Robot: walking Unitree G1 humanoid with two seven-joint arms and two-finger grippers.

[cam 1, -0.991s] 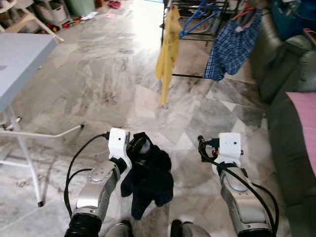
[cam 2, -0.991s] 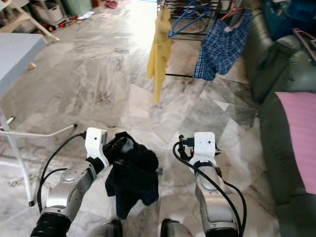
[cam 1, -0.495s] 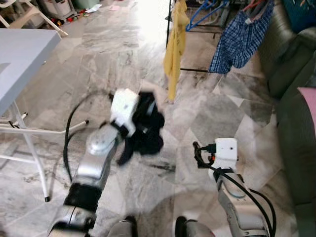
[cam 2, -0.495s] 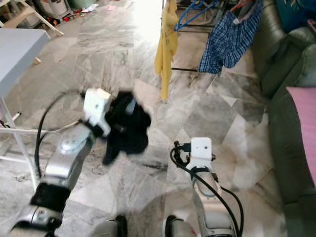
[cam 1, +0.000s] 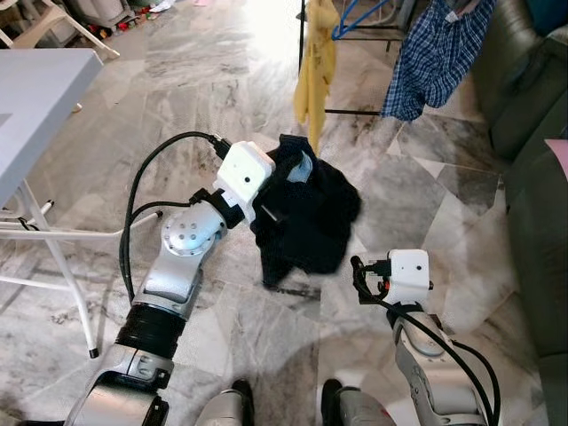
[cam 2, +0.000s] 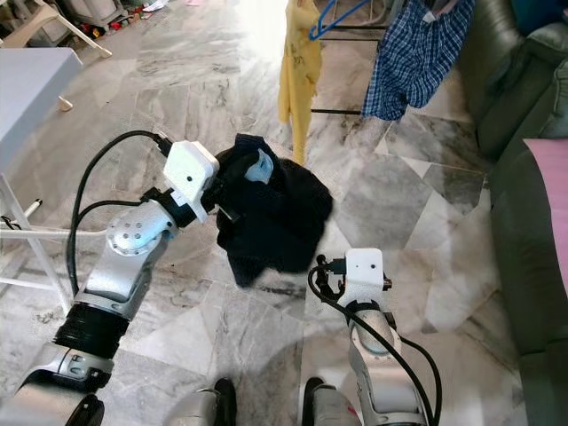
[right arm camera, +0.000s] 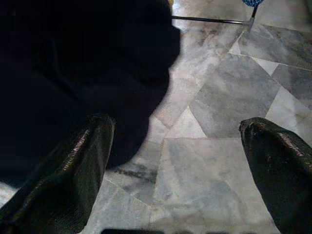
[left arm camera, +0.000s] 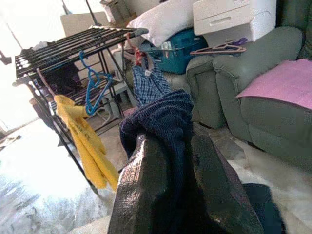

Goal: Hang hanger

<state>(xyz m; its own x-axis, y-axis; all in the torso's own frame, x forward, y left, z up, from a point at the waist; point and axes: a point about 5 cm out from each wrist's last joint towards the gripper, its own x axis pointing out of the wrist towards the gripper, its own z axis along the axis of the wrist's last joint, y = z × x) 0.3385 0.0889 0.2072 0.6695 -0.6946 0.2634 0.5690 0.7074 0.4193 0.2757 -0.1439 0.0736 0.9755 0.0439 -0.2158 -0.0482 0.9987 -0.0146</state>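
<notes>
A home: marble floor (cam 1: 177, 80), drying rack (left arm camera: 63, 41), green sofa (left arm camera: 253, 58).

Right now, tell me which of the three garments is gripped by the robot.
The dark navy garment, clamped in the left gripper. The yellow garment and blue checked shorts hang on the rack.

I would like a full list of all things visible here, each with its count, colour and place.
dark garment: one, navy, held up by the left gripper over the floor
drying rack: one, black, ahead of the robot
yellow garment: one, hanging on the rack
checked garment: one, blue, hanging on the rack
blue hanger: one, hanging on the rack
table: one, grey top, at the robot's left
sofa: one, grey-green, at the right
pink cloth: one, on the sofa
floor: grey marble tiles
left gripper: shut on the dark garment
right gripper: open, well above the floor
</notes>
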